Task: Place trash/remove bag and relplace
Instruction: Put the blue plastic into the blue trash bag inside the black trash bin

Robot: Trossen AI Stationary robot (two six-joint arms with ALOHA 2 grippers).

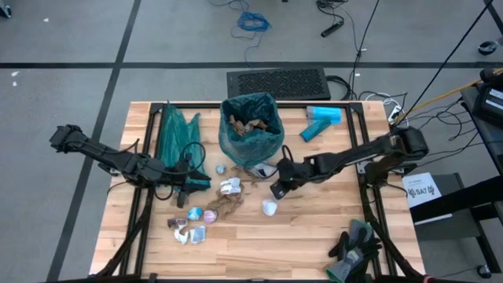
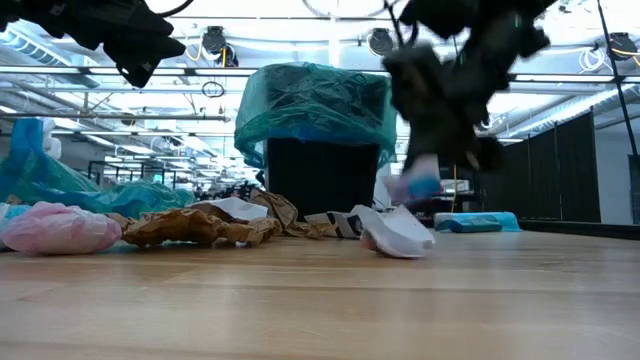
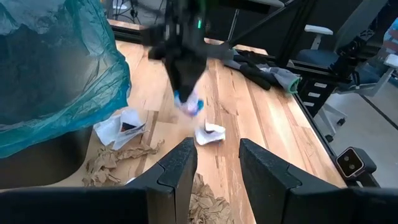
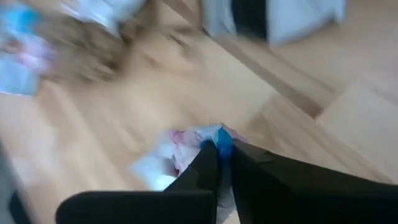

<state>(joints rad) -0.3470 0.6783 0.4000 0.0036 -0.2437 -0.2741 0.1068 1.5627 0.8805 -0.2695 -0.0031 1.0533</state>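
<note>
While the high view looks down on the wooden desk (image 1: 314,244), the right gripper (image 1: 277,189) sits at about 5 o'clock of the black bin lined with a teal bag (image 1: 251,126), and crumpled brown paper and pale wrapper trash (image 1: 206,216) lies at 7 o'clock. Low view: it's clamped on a blue-white wrapper scrap (image 2: 420,186) above the desk. Left wrist view: left gripper (image 3: 214,163) fingers partly apart, empty.
</note>
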